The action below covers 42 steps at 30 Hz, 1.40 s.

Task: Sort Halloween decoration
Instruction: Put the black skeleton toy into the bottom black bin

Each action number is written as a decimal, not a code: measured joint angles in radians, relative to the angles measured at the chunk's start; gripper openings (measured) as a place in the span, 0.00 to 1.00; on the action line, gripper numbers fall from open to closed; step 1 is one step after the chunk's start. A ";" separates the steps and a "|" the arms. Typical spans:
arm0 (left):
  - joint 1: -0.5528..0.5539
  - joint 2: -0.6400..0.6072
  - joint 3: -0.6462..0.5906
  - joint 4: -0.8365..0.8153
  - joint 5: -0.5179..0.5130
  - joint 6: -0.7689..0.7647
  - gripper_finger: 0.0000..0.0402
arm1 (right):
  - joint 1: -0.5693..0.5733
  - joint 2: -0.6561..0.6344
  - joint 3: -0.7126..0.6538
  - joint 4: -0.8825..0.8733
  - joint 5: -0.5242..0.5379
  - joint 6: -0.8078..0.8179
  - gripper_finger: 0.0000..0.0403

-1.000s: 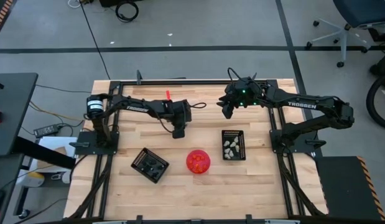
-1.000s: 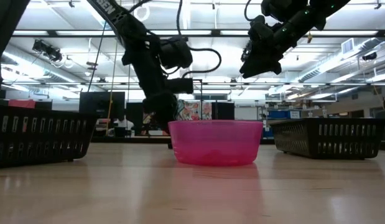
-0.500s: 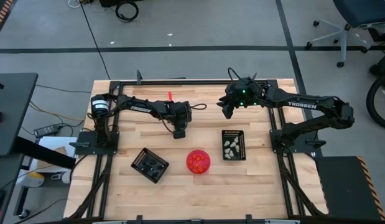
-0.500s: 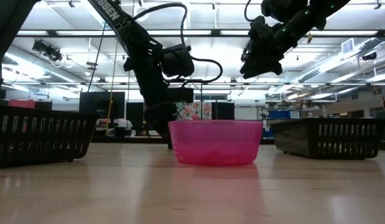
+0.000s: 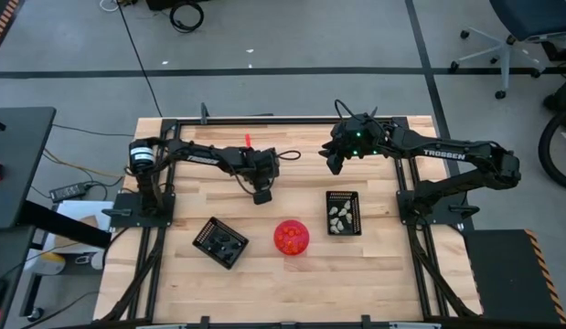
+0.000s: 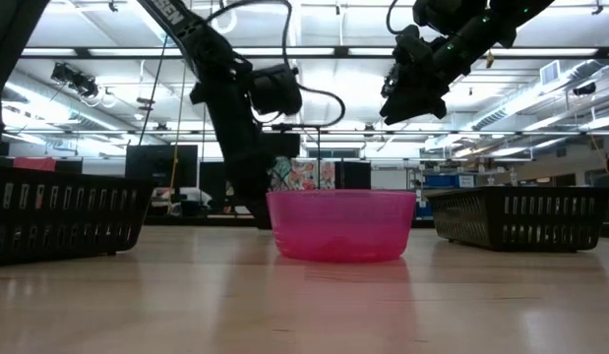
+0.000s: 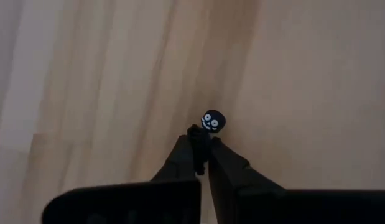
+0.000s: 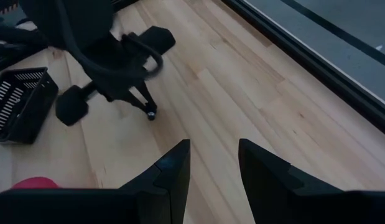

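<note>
My left gripper (image 5: 262, 195) points down at the table's middle, behind the pink bowl (image 5: 291, 236), and is shut on a tiny black decoration piece with a white face (image 7: 211, 121). The right wrist view shows its fingertips (image 8: 152, 114) down at the tabletop. My right gripper (image 5: 334, 164) hangs open and holds nothing, high over the far right part of the table. The bowl holds orange pieces. Pale pieces (image 5: 338, 216) lie in the right black tray (image 5: 343, 212). My left gripper pinches the black piece's lower part (image 7: 205, 132) between its two fingertips, coming from above and pointing down. The face end sticks out beyond the fingertips. The piece is down at the tabletop; whether it still rests on the wood I cannot tell.
A second black grid tray (image 5: 220, 242) stands at the near left, turned at an angle. A small red tag is fixed to my left arm. Bare wood lies between the arms and in front of the bowl (image 6: 341, 224).
My left gripper has shut on the black piece while staying at the same spot behind the bowl; its wrist has shifted slightly. My right arm has kept still.
</note>
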 joint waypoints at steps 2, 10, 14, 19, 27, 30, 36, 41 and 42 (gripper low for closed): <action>-0.003 -0.033 0.001 -0.018 0.018 -0.017 0.01 | 0.000 0.000 0.000 0.000 0.000 0.000 0.35; -0.081 -0.191 0.003 -0.137 0.153 -0.132 0.01 | 0.000 0.000 0.000 -0.001 0.000 -0.025 0.35; -0.174 -0.277 0.003 -0.203 0.233 -0.182 0.01 | 0.000 0.000 0.000 0.002 0.000 -0.039 0.35; -0.323 -0.351 0.004 -0.337 0.326 -0.298 0.01 | 0.000 0.000 0.000 0.003 0.000 -0.067 0.35; -0.528 -0.368 -0.122 -0.374 0.274 -0.548 0.01 | -0.007 0.000 0.000 0.040 -0.001 -0.075 0.35; -0.541 -0.367 -0.205 -0.329 0.270 -0.722 0.01 | -0.009 0.000 0.000 0.039 -0.018 -0.049 0.35; -0.551 -0.370 -0.243 -0.303 0.206 -0.831 0.12 | -0.009 0.000 0.000 0.036 -0.023 -0.026 0.35; -0.546 -0.370 -0.225 -0.310 0.175 -0.828 0.30 | -0.009 0.000 0.000 0.036 -0.027 -0.026 0.34; -0.546 -0.370 -0.223 -0.313 0.181 -0.828 0.32 | -0.009 0.000 0.000 0.035 -0.028 -0.026 0.34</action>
